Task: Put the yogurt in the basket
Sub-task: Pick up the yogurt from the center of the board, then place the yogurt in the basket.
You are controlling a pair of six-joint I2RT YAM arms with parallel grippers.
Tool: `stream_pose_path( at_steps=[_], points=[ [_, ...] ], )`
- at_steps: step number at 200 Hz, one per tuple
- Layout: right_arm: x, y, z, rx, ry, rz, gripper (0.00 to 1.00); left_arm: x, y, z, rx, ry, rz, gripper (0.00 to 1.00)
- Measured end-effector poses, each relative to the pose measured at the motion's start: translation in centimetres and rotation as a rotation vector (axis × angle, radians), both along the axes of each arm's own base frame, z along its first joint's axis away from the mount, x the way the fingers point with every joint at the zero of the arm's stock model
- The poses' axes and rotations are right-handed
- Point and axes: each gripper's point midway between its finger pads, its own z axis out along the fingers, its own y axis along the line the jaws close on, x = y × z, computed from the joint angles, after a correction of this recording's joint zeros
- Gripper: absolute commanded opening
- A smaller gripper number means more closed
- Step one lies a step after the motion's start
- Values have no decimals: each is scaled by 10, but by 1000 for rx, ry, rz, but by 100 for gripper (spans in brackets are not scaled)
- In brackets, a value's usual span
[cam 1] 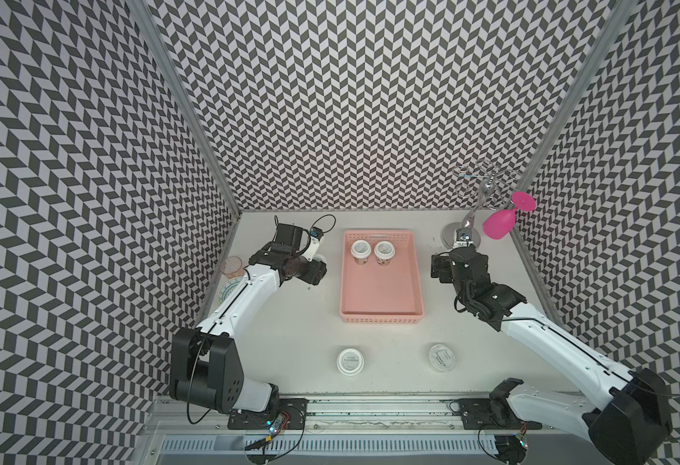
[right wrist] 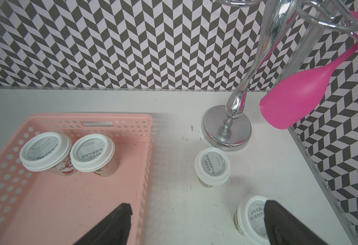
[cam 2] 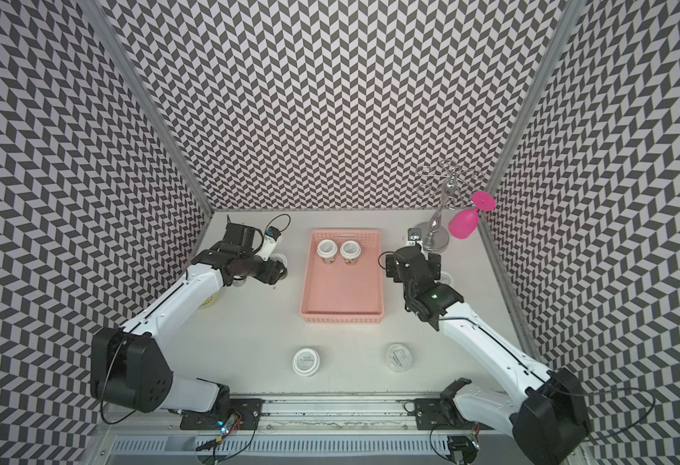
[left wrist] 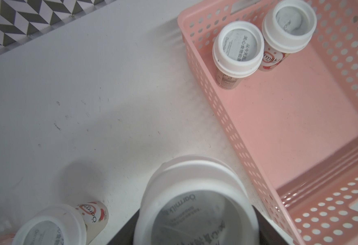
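Holding up one yogurt cup [left wrist: 203, 212], just beside the basket [left wrist: 301, 131]: left jaws; right jaws spread wide, empty. We advise keeping a firm squeeze below the lid [left wrist: 192, 169], carry upright over the perforated wall [left wrist: 222, 118], set beside two cups [left wrist: 238, 48] inside.

The nearest yogurt cup [left wrist: 197, 212] was blurred and cut off in the left wrist view, its lid hiding where the left jaws gripped it. In a top view the left arm [cam 1: 245, 288] covered part of the tumbler [cam 1: 231, 266] and plate [cam 1: 225, 293]. A right jaw overlapped another cup [right wrist: 251, 212].
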Motion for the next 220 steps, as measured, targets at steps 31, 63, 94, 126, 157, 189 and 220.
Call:
stream_pose_path(
  at_steps=[31, 63, 94, 126, 157, 189, 220],
  points=[
    [0, 0, 0, 0, 0, 0, 100, 14, -12, 13, -21, 2, -15, 70],
    [0, 0, 0, 0, 0, 0, 100, 22, -36, 21, -28, 17, -63, 69],
    [0, 0, 0, 0, 0, -1, 100, 25, -66, 30, -32, 15, -127, 69],
    [0, 0, 0, 1, 1, -1, 100, 25, -95, 32, -30, 19, -189, 68],
    [0, 0, 0, 2, 1, 1, 100, 20, -123, 21, -16, 50, -248, 66],
    [1, -1, 0, 2, 2, -1, 100, 20, -141, 0, 8, 94, -279, 66],
    [1, -1, 0, 2, 2, -2, 100, 24, -143, -20, 35, 132, -276, 64]
  ],
)
